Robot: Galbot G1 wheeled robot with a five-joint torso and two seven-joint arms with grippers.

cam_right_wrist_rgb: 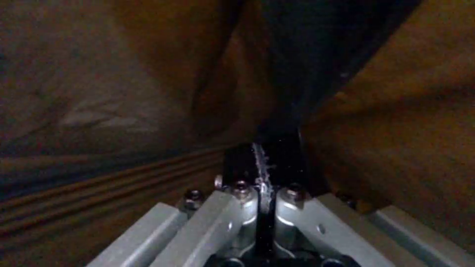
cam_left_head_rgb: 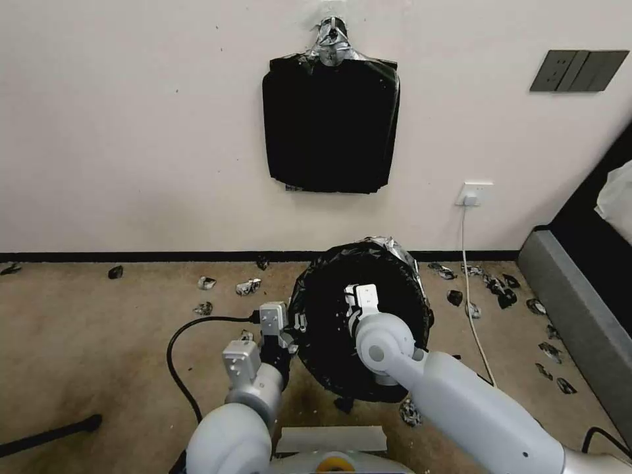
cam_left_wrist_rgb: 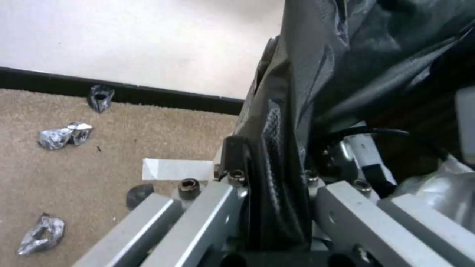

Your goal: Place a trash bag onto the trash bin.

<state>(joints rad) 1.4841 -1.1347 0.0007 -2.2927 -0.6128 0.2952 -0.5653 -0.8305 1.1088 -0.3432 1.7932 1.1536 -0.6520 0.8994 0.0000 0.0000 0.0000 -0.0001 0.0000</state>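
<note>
Black plastic of the trash bag [cam_left_head_rgb: 329, 336] already draped the trash bin [cam_left_head_rgb: 361, 316], though both grippers, left gripper [cam_left_wrist_rgb: 274, 174] and right gripper [cam_right_wrist_rgb: 262, 167], apparently clamped on its film, left seating unfinished.

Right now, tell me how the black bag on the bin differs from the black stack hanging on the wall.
The trash bag is loose and crinkled, wrapped around the trash bin on the floor; the stack of bags is flat and squarish, hanging on the wall from a silvery taped top. The left gripper and right gripper pinch the trash bag; nothing touches the stack of bags. Both are glossy black plastic.
</note>
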